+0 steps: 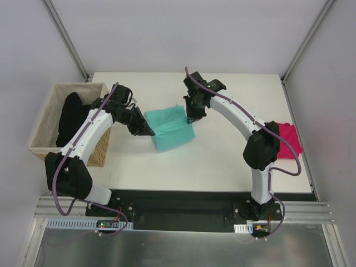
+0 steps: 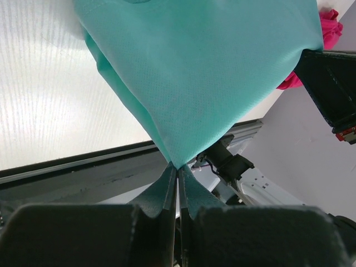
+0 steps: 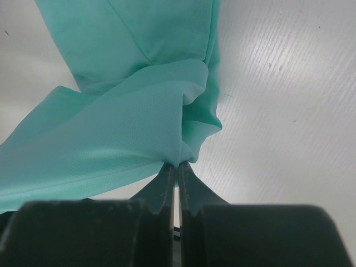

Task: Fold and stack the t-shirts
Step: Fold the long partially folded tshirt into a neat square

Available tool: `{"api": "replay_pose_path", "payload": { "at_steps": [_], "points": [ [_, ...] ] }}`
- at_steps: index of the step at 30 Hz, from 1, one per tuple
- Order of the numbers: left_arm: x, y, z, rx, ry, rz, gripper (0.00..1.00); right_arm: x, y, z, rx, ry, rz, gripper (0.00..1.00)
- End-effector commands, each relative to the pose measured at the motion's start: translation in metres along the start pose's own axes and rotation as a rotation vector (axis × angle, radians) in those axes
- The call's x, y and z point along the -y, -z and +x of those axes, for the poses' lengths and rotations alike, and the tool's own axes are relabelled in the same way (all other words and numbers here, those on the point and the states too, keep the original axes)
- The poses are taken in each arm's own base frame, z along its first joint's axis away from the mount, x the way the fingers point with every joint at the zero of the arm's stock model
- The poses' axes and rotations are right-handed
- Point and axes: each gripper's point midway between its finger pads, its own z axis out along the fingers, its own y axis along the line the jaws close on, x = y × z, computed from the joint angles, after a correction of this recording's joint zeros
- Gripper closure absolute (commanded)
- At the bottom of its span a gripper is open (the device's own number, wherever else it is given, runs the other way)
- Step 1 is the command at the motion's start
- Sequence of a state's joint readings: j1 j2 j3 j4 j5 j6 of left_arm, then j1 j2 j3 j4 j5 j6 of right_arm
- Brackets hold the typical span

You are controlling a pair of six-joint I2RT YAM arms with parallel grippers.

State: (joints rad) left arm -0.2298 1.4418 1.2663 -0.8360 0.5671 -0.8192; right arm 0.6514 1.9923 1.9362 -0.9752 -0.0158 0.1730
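Observation:
A teal-mint t-shirt hangs partly folded over the middle of the white table, held between both arms. My left gripper is shut on its left corner, and the left wrist view shows the cloth fanning up from the pinched tips. At the shirt's far right edge my right gripper is shut on a bunched corner, its tips closed tight. A magenta-pink t-shirt lies at the table's right edge, partly behind the right arm's elbow.
A wicker basket with dark clothing inside stands at the table's left edge, next to the left arm. The black base rail runs along the near edge. Frame posts rise at the back corners.

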Motion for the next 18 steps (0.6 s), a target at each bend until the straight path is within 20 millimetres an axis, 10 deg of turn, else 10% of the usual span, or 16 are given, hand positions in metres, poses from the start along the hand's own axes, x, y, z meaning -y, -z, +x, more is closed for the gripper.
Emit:
{"api": "replay_pose_path", "payload": {
  "at_steps": [1,18],
  "points": [
    [0.0,0.003,0.006,-0.011,0.01,0.0,1.0,0.005,0.025,-0.017,0.074,0.016,0.011,0.99],
    [0.017,-0.006,-0.036,-0.017,-0.018,0.021,1.0,0.012,-0.003,-0.05,0.061,0.042,0.023,0.99]
  ]
}}
